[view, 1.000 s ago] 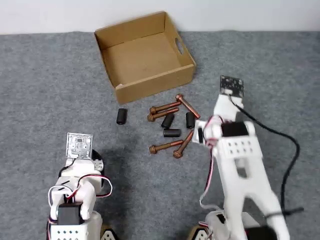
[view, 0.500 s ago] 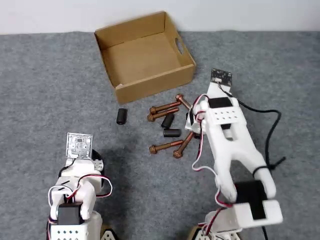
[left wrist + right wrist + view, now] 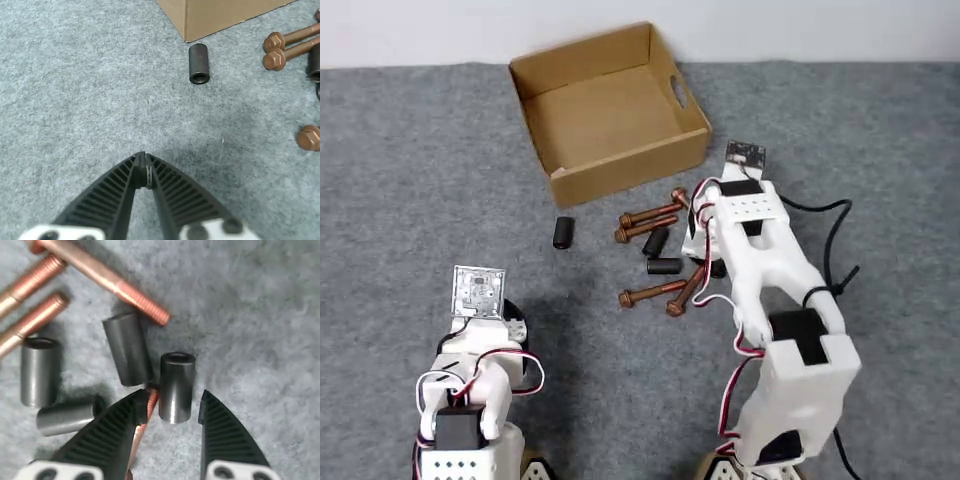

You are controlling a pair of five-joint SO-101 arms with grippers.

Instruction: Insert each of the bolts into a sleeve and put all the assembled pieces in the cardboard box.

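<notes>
**A:** Where does the right hand (image 3: 174,395) stand?

**B:** Low over the heap of parts on the grey bench (image 3: 420,150), just in front of the cardboard box (image 3: 630,172). Its fingers are spread, and one black sleeve (image 3: 176,385) lies between them.

**A:** Does it pinch that sleeve?

**B:** Not that I can see. There is a gap on one side. On the other side the finger sits so near that I cannot say whether it touches.

**A:** What else lies close by?

**B:** A second sleeve (image 3: 128,348) lies right beside the first. A third sleeve (image 3: 39,371) and a fourth sleeve (image 3: 67,415) are a little further off, and a long bolt (image 3: 100,277) lies slantwise beyond them. A threaded bolt end (image 3: 151,399) peeps out by one finger.

**A:** And the left hand (image 3: 142,160)?

**B:** Its fingers are pressed together, and it hangs above the bench on the robot's own side. A lone sleeve (image 3: 199,63) lies well ahead of it, near the box corner and apart from the heap. The paired bolts (image 3: 274,59) lie side by side past that, heads towards the lone sleeve.
</notes>
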